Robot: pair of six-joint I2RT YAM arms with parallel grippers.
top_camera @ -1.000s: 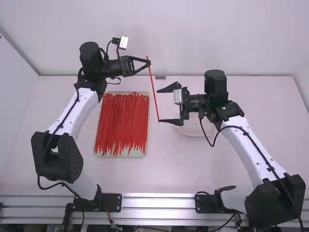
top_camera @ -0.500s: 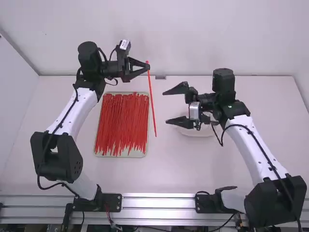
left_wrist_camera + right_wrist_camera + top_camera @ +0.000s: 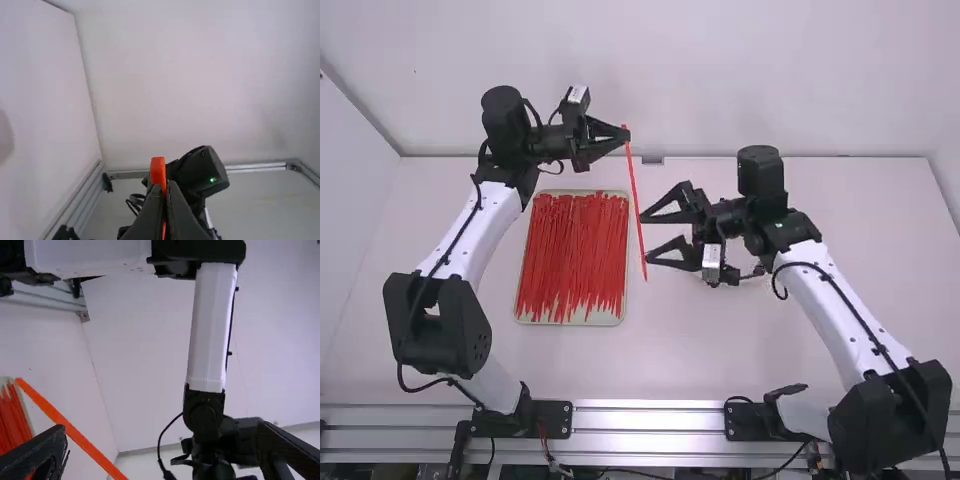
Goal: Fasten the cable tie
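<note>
The cable tie (image 3: 636, 205) was a plain bright red with no markings, the same red as the heap of ties (image 3: 572, 255), whose strands lay as close red stripes over a pale beige tray (image 3: 570, 322). The left gripper (image 3: 622, 131) and the right gripper (image 3: 646, 237) were both matt black, carried on arms of white links (image 3: 485, 225) and black joints (image 3: 507, 108), and one black joint showed a small green light (image 3: 212, 180). The table (image 3: 720, 330) was plain white, the wall (image 3: 770, 60) behind it a pale grey-white, and the rail (image 3: 650, 412) along the near edge silver-grey.
</note>
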